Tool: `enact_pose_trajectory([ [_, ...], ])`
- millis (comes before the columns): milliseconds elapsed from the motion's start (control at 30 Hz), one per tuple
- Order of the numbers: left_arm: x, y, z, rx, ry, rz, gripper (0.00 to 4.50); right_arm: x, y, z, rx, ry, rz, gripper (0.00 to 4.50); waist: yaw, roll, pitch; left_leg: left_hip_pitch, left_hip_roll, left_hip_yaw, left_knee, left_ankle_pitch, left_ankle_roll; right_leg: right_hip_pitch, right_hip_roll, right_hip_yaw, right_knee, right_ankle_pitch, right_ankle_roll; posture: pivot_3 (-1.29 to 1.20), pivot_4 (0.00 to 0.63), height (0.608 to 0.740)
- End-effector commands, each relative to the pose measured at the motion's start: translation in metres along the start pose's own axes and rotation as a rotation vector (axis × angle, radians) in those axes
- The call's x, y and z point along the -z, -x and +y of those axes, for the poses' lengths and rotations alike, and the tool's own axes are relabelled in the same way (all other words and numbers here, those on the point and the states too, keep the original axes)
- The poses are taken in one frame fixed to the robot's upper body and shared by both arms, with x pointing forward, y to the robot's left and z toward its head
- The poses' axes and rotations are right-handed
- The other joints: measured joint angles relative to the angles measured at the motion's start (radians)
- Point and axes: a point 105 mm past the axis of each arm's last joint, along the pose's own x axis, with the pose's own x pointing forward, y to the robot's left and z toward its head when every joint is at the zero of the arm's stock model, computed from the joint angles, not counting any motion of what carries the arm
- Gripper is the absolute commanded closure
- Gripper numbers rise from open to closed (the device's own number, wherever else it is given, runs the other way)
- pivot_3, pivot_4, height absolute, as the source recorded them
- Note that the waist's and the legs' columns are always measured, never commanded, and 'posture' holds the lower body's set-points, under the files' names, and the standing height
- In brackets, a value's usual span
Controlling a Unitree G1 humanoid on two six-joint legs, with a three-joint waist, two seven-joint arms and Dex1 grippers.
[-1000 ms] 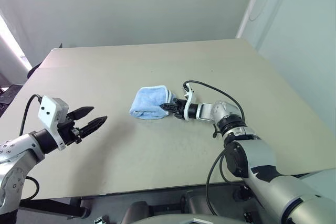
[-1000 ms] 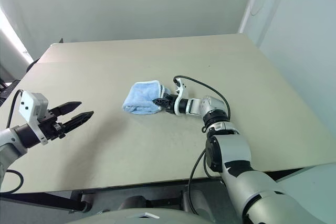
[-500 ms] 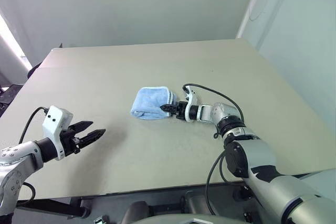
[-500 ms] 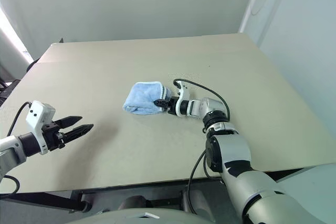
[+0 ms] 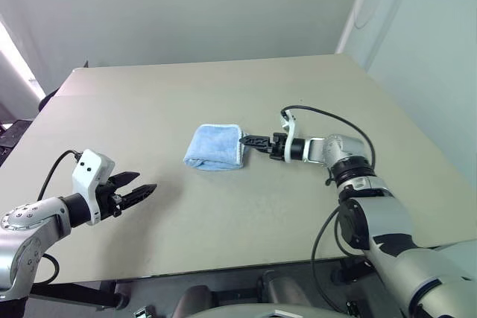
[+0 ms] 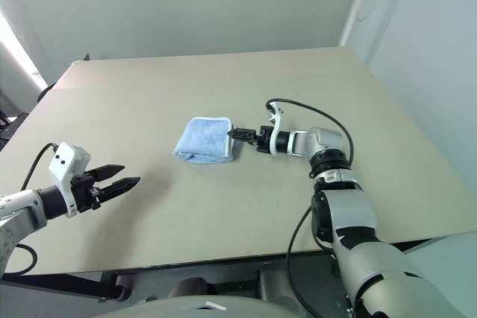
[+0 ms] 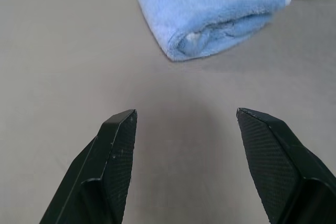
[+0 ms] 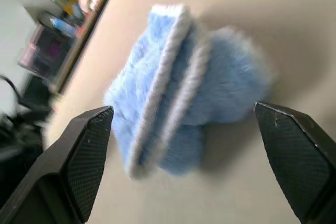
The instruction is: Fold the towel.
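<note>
Item one: my left gripper [image 5: 141, 192], two black tapered fingers on a white-cased wrist, hovers low over the near left part of the table, jaws parted and empty, pointing toward the cloth and well apart from it

Item two: the broad matte beige table [image 5: 149, 102], bare around the cloth

Item three: the towel [image 5: 214, 147], a soft light-blue ribbed microfibre cloth with a white stitched border, lies folded into a compact bundle near the table's middle; its rolled, rounded fold faces my left side, its stacked white-edged layers face my right side

Item four: my right gripper [image 5: 254, 141], black fingers on a grey and white arm with a looping black cable, sits just beside the towel's white-bordered edge, jaws spread wide, grasping nothing
</note>
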Motion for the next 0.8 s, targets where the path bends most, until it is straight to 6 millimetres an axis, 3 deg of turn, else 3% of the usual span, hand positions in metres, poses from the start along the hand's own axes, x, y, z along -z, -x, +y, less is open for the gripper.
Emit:
enact_pose_trajectory([
  [33, -0.007, -0.002, -0.003, 0.004, -0.020, -0.033, 1.30, -0.029, 0.020, 0.018, -0.005, 0.270, -0.056, 0.01, 0.001, 0.000, 0.000, 0.000, 0.000, 0.000, 0.000, 0.000, 0.000, 0.000, 0.000, 0.000, 0.000, 0.000, 0.000, 0.00, 0.000, 0.740],
  [167, -0.002, -0.005, -0.007, -0.010, -0.045, -0.041, 1.30, -0.037, 0.042, 0.044, -0.019, 0.705, -0.233, 0.01, 0.001, 0.000, 0.000, 0.000, 0.000, 0.000, 0.000, 0.000, 0.000, 0.000, 0.000, 0.000, 0.000, -0.002, 0.004, 0.00, 0.000, 0.740],
  [267, 0.005, -0.003, -0.008, -0.021, -0.050, -0.042, 1.30, -0.008, 0.055, 0.049, -0.073, 0.817, -0.177, 0.01, 0.003, -0.001, 0.000, 0.001, 0.001, 0.000, 0.000, 0.000, 0.000, 0.000, 0.001, 0.000, 0.000, -0.002, 0.004, 0.00, 0.000, 0.740],
  [433, 0.008, 0.002, -0.005, -0.029, -0.014, -0.088, 1.30, 0.027, 0.071, 0.060, -0.202, 0.781, -0.068, 0.01, 0.006, -0.001, 0.001, 0.001, 0.000, 0.001, 0.002, 0.000, 0.000, 0.001, 0.000, 0.000, 0.000, -0.004, 0.001, 0.00, 0.000, 0.740],
  [667, 0.020, 0.008, 0.007, -0.053, 0.024, -0.069, 1.30, 0.038, 0.074, 0.058, -0.238, 0.707, -0.026, 0.01, 0.005, -0.003, 0.001, 0.004, 0.001, 0.001, 0.003, 0.000, 0.000, 0.003, 0.002, 0.000, 0.002, -0.004, -0.001, 0.00, 0.000, 0.740],
  [800, 0.021, 0.008, 0.009, -0.059, 0.032, -0.059, 1.30, 0.038, 0.078, 0.041, -0.201, 0.684, -0.006, 0.01, 0.009, -0.004, 0.001, 0.002, 0.001, 0.001, 0.003, 0.000, 0.000, 0.003, 0.001, 0.000, 0.000, -0.004, -0.001, 0.00, 0.000, 0.740],
])
